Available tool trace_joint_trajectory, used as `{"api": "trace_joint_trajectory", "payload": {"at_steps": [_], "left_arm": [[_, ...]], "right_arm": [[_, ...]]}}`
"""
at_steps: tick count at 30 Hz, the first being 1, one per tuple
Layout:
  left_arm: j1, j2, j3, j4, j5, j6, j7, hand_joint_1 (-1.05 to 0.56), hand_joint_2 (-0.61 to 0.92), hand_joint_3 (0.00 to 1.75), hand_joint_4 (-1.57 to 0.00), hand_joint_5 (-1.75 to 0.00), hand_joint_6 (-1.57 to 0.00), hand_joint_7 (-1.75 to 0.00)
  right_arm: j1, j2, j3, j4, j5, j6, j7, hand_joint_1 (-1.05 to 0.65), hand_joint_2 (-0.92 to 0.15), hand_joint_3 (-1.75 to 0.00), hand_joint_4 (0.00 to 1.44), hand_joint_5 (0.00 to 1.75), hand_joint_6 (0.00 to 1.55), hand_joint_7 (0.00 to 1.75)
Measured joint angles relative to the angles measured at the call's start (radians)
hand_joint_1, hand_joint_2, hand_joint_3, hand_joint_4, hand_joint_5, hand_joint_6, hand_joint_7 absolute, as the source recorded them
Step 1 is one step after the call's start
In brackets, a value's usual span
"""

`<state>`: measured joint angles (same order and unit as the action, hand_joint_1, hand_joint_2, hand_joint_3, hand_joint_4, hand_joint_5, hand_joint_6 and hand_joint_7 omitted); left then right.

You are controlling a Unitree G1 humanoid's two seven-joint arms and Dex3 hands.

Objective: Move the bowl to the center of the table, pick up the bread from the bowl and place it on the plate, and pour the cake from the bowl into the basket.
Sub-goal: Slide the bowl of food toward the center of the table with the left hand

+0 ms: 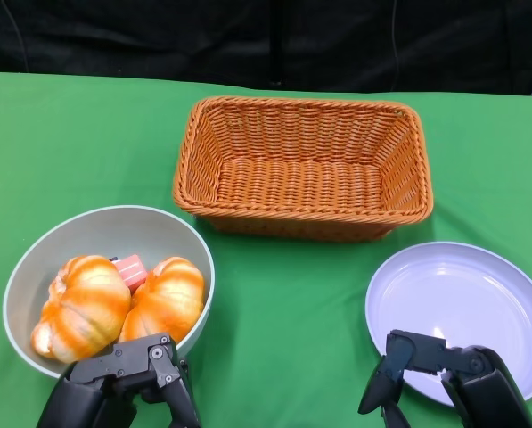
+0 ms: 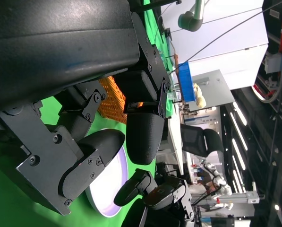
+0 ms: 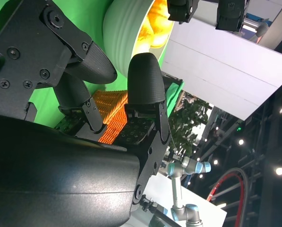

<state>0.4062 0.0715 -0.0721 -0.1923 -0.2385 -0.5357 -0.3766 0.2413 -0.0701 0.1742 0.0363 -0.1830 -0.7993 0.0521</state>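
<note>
A grey-green bowl (image 1: 96, 234) sits at the table's left and holds two orange bread rolls (image 1: 83, 308) (image 1: 167, 299) with a small pink cake (image 1: 130, 270) between them. The empty wicker basket (image 1: 303, 105) stands at the middle back. At the right lies an empty white plate (image 1: 466, 308). My left hand (image 1: 123, 382) hangs just in front of the bowl's near rim, fingers nearly shut, holding nothing. My right hand (image 1: 439, 370) is over the plate's near left edge, also empty with its fingers nearly shut. The right wrist view shows the bowl (image 3: 124, 33) beyond the fingers (image 3: 143, 80).
Green cloth covers the table (image 1: 292, 303), with a bare strip between bowl and plate in front of the basket. A black backdrop runs behind the far edge. The left wrist view shows the plate (image 2: 113, 191) and my right hand (image 2: 150, 189) beyond my left hand.
</note>
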Motion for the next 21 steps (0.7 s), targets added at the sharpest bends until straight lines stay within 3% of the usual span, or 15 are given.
{"api": "trace_joint_trajectory", "payload": {"at_steps": [17, 21], "left_arm": [[0.005, 0.000, 0.013, -0.019, -0.020, 0.027, 0.000, -0.12, 0.34, 1.46, -0.92, -1.63, -0.89, -1.35], [-0.011, 0.005, 0.038, -0.019, -0.031, 0.021, -0.001, -0.16, 0.44, 1.23, -0.83, -1.44, -0.83, -1.13]], "right_arm": [[0.002, 0.000, 0.004, -0.004, 0.000, 0.003, 0.001, -0.10, -0.12, -1.72, 0.85, 1.66, 0.84, 1.30], [0.002, 0.001, 0.007, -0.004, -0.002, 0.003, 0.001, -0.10, -0.13, -1.72, 0.85, 1.66, 0.84, 1.29]]}}
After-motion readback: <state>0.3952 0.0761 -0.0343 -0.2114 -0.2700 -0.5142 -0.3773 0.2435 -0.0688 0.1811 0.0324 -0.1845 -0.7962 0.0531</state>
